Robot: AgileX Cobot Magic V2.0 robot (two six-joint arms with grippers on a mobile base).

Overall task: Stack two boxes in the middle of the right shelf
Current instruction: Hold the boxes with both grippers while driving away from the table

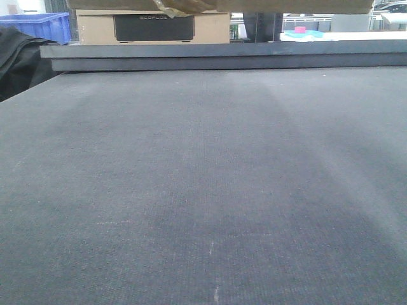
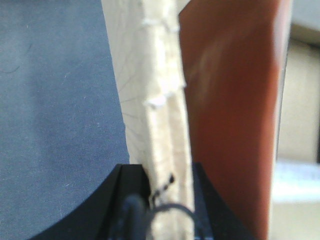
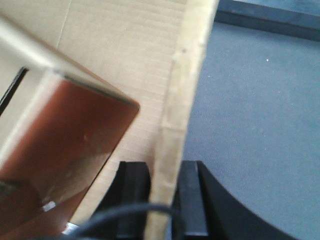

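Item 1, brown cardboard box [image 1: 254, 5]: held above the dark table top [image 1: 203, 190]. The front view shows only its lower edge, running along the top of the frame, with a torn scrap of yellowish tape [image 1: 181, 6] hanging from it. It does not touch the table.

Item 2, left gripper [image 2: 167, 180]: black fingers [image 2: 127, 182] pinched on a pale, frayed corrugated edge of the box [image 2: 155, 75]. A glossy reddish-brown panel [image 2: 230, 100] lies just beside that edge; what it is cannot be told. Grey table top [image 2: 50, 100] lies below.

Item 3, right gripper [image 3: 164, 172]: fingers [image 3: 192, 175] clamped on a tape-covered edge [image 3: 187, 75] of the box, with its plain corrugated face [image 3: 115, 50] to one side. A shiny reddish-brown panel [image 3: 65, 145] overlaps that face. Table top [image 3: 260, 125] lies beyond.

Item 4, background in the front view, past the table's raised far rail [image 1: 222, 54]:
- carton with a black panel [image 1: 152, 28]
- blue plastic bin [image 1: 38, 25], far left
- small pink object [image 1: 299, 29] on a pale blue surface, right
- black fabric [image 1: 19, 57] at the left edge
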